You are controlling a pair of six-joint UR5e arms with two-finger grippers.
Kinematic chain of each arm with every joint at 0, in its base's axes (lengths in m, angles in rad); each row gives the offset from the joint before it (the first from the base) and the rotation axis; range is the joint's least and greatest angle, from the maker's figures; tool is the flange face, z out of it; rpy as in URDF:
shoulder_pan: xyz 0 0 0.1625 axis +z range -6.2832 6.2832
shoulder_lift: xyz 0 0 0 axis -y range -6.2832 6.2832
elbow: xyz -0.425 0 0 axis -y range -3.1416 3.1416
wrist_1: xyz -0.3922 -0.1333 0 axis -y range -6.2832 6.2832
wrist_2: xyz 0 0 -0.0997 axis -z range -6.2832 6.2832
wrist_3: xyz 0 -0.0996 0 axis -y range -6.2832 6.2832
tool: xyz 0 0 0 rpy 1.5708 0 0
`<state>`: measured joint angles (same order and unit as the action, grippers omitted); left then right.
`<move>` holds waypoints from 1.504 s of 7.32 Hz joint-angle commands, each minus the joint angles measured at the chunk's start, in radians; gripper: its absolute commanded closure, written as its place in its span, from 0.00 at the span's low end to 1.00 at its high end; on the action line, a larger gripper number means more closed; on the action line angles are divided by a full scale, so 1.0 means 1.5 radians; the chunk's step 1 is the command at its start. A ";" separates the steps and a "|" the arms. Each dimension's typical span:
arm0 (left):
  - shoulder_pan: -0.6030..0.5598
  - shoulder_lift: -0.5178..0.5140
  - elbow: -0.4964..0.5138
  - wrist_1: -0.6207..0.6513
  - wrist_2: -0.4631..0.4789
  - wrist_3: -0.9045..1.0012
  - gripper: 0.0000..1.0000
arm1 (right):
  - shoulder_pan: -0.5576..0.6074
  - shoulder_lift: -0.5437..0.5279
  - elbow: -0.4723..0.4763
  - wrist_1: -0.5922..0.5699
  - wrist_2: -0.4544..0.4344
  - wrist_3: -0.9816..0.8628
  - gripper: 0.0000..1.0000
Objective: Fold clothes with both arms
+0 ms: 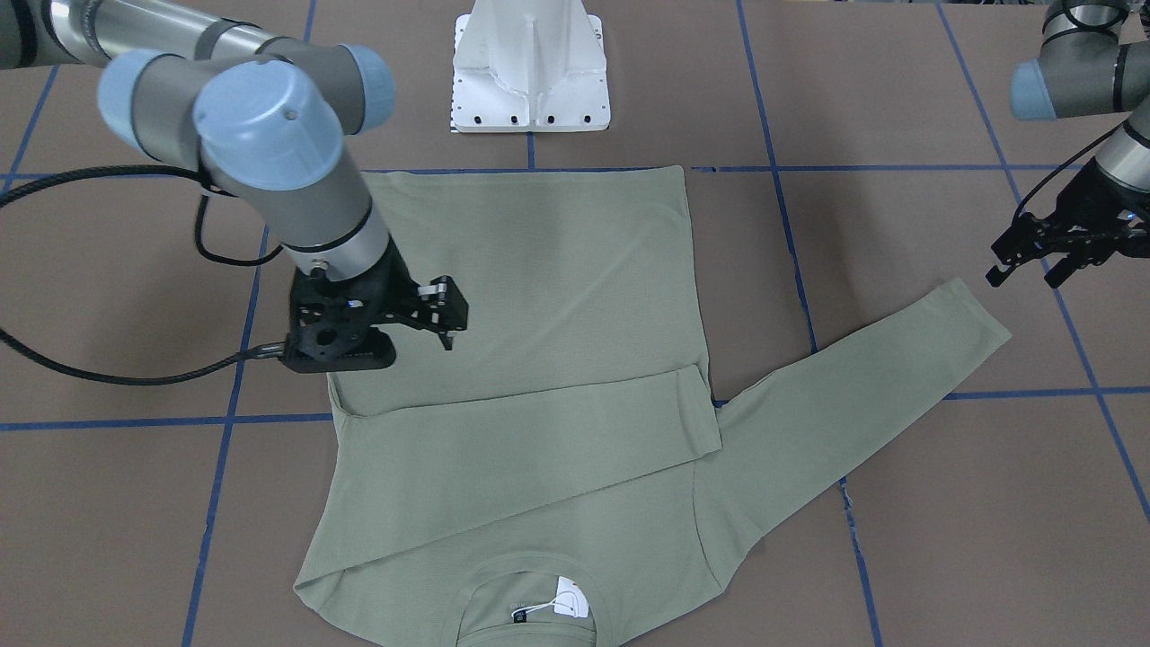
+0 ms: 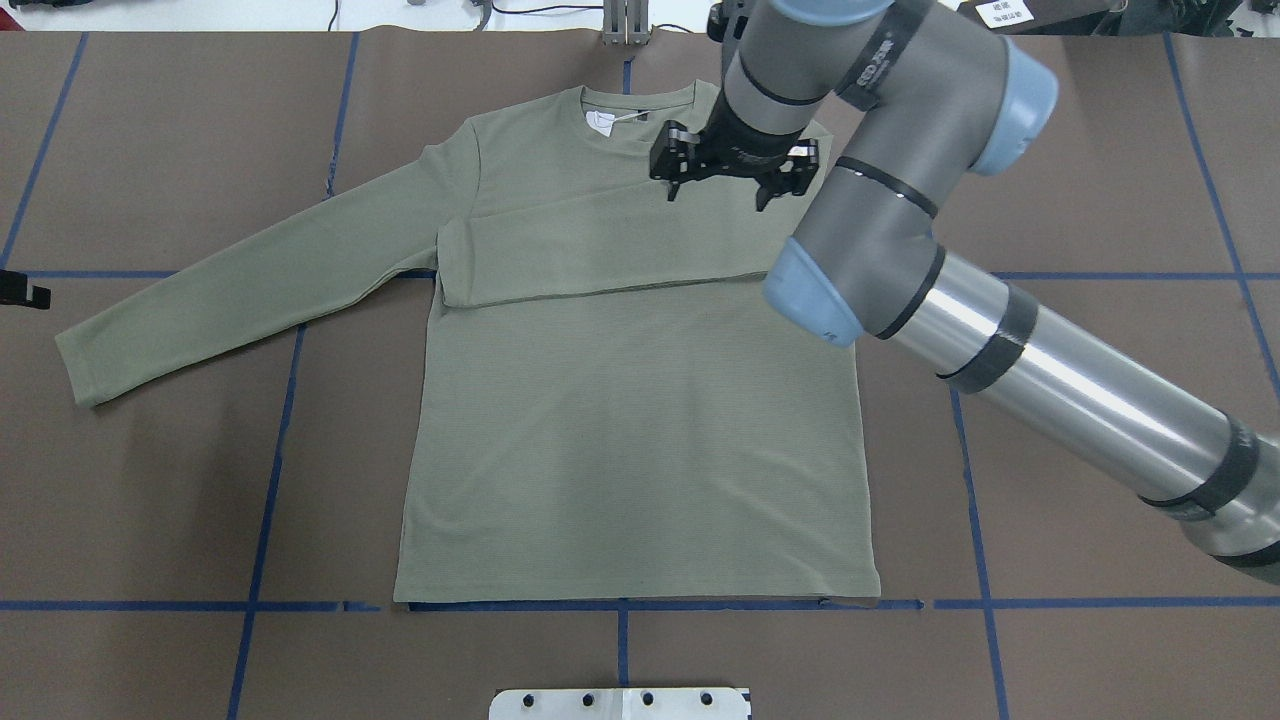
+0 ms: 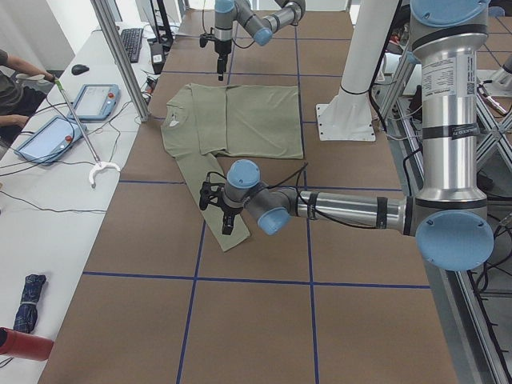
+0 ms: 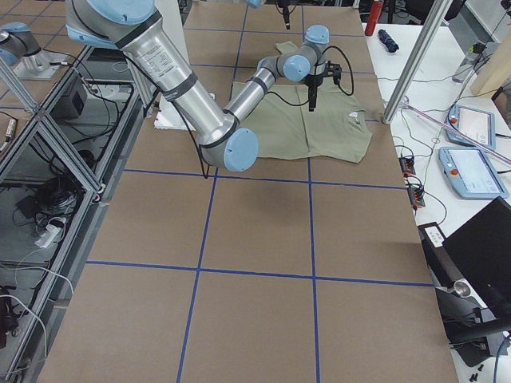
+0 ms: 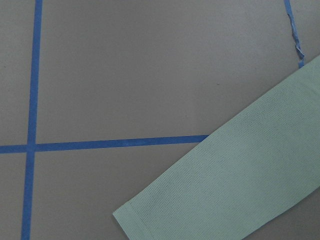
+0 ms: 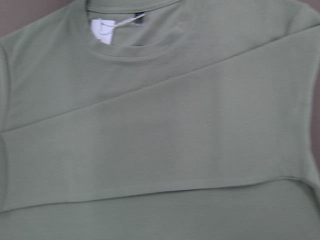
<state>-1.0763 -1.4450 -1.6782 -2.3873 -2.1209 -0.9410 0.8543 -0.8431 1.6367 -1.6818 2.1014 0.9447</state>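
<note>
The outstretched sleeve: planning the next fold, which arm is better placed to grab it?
Left. The left gripper hovers open by that sleeve's cuff, while the right gripper sits over the shirt's chest, above the folded sleeve.

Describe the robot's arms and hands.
The right arm and left arm are grey-and-silver metal tubes with light-blue joint caps and black bands. A black cable runs to the right hand; it and the left hand are black, two-fingered.

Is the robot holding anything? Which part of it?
No. The left gripper and right gripper are both open and empty; the shirt lies free.
</note>
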 commanded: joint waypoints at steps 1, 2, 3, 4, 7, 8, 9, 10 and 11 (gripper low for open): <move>0.113 0.005 0.009 -0.012 0.128 -0.145 0.00 | 0.049 -0.122 0.100 -0.065 0.006 -0.150 0.00; 0.118 0.005 0.029 -0.014 0.137 -0.149 0.00 | 0.055 -0.141 0.105 -0.063 0.010 -0.180 0.00; 0.118 0.004 0.051 -0.032 0.139 -0.148 0.00 | 0.054 -0.143 0.104 -0.061 0.010 -0.181 0.00; 0.118 -0.001 0.067 -0.038 0.150 -0.148 0.00 | 0.053 -0.143 0.104 -0.062 0.010 -0.181 0.00; 0.118 -0.004 0.092 -0.039 0.150 -0.144 0.01 | 0.053 -0.142 0.103 -0.059 0.018 -0.180 0.00; 0.118 -0.004 0.097 -0.039 0.150 -0.143 0.01 | 0.053 -0.142 0.103 -0.059 0.029 -0.179 0.00; 0.118 -0.003 0.097 -0.039 0.151 -0.143 0.03 | 0.053 -0.142 0.103 -0.059 0.029 -0.180 0.00; 0.118 -0.003 0.097 -0.038 0.150 -0.143 0.04 | 0.054 -0.142 0.103 -0.059 0.029 -0.180 0.00; 0.118 -0.003 0.096 -0.038 0.150 -0.144 0.09 | 0.054 -0.142 0.104 -0.059 0.032 -0.179 0.00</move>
<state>-0.8989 -1.4499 -1.5335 -2.4442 -1.8956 -1.1556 0.9351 -1.0555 1.7919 -1.7702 2.1448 0.6754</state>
